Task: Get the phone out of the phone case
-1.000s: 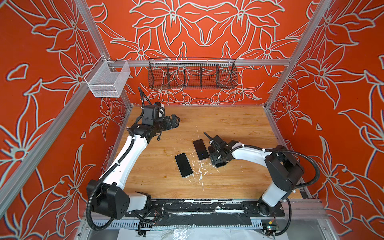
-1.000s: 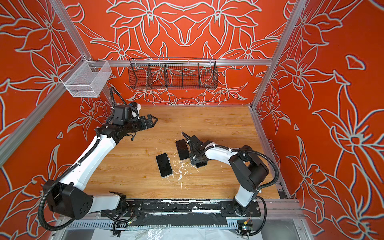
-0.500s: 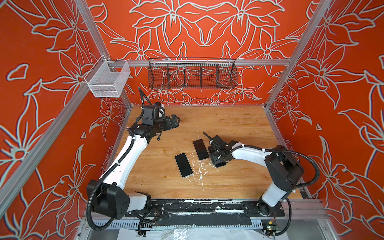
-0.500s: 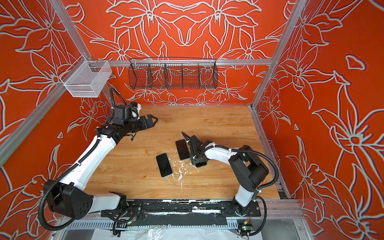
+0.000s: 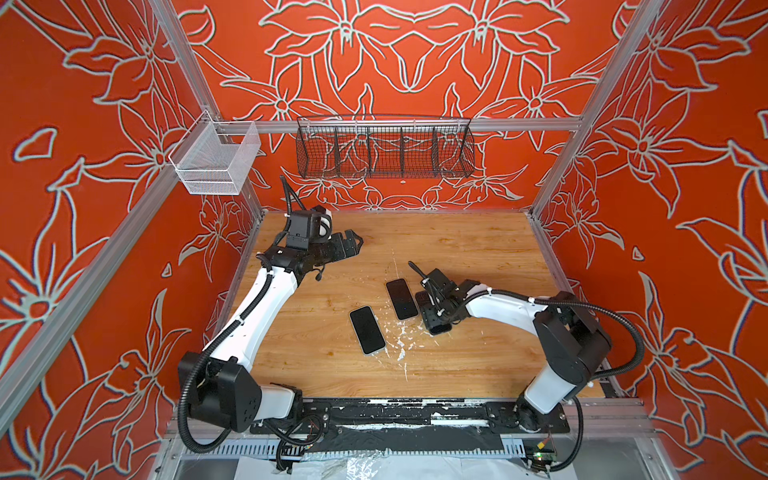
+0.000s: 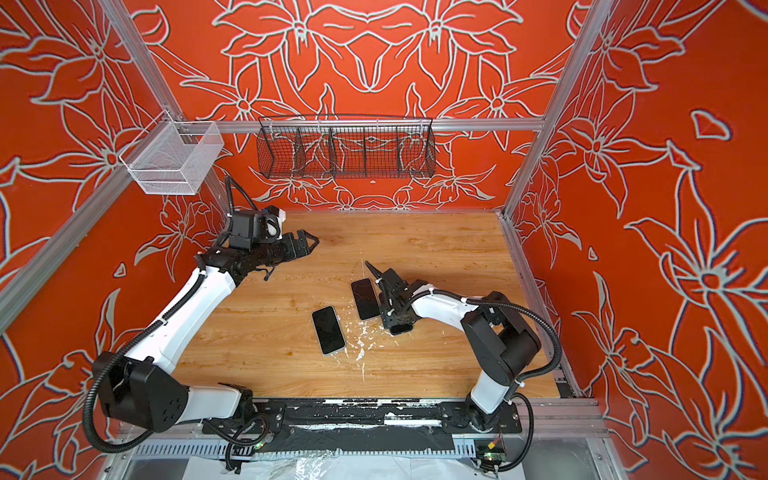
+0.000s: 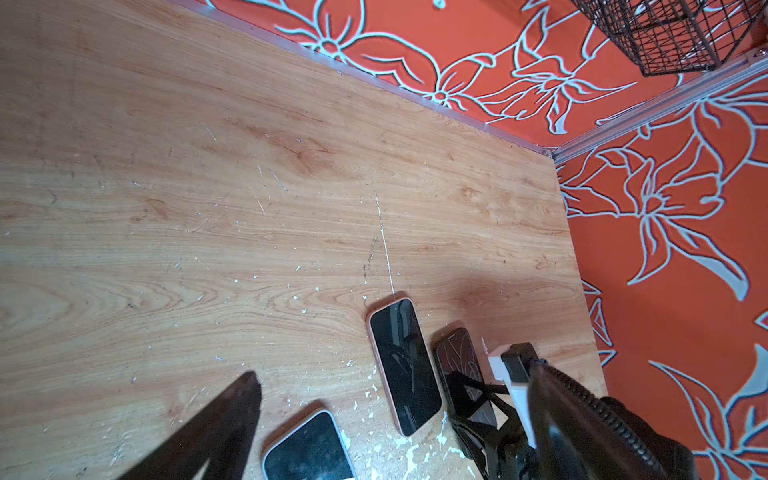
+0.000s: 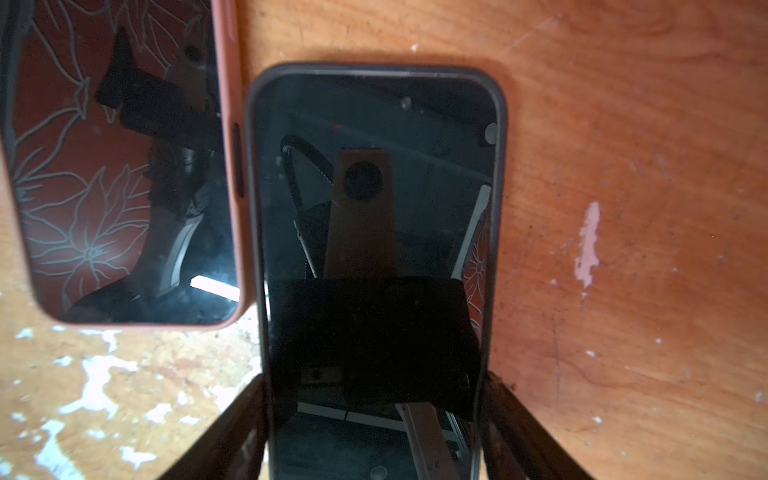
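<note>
Grasp step: I have the right gripper's (image 8: 376,376) jaws pinching the dark-cased phone (image 8: 374,187) between them, left gripper (image 5: 353,243) gaping idle; next, I reckon, peel its case (image 8: 500,216).

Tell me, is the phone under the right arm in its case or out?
In. The right wrist view shows the dark case rimming the phone along every visible edge.

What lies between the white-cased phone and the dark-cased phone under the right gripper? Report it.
The pink-cased phone lies between the white-cased phone and the dark-cased phone; the left wrist view shows all three.
</note>
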Action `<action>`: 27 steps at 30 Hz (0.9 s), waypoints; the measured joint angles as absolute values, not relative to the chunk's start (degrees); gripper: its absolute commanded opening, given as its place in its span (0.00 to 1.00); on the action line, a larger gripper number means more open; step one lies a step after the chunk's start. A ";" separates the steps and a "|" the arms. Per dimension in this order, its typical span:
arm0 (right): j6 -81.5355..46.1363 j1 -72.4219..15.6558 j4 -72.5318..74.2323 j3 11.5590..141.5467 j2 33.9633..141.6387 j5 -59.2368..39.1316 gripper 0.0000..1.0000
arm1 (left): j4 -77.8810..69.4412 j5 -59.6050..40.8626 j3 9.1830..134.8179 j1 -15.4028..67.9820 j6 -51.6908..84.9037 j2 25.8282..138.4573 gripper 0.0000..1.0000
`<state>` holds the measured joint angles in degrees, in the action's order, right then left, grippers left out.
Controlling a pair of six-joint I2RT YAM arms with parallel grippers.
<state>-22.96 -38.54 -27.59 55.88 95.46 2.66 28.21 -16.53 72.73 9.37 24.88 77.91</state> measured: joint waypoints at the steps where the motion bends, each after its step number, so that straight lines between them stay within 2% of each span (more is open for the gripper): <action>1: -22.98 -38.28 -27.62 55.88 95.15 2.31 0.37 | 28.21 -16.67 72.73 9.37 24.93 77.95 0.97; 15: -22.81 -35.62 -27.64 55.88 93.93 -0.34 0.34 | 25.98 -18.48 70.98 9.93 28.40 79.81 0.97; 27: -21.39 -34.46 -29.74 57.60 90.24 -5.45 0.34 | 9.10 -25.71 55.18 18.87 45.67 86.56 0.97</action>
<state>-21.39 -34.46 -29.74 57.60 90.24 -5.45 9.10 -25.71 55.18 18.87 45.67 86.56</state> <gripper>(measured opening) 0.747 0.971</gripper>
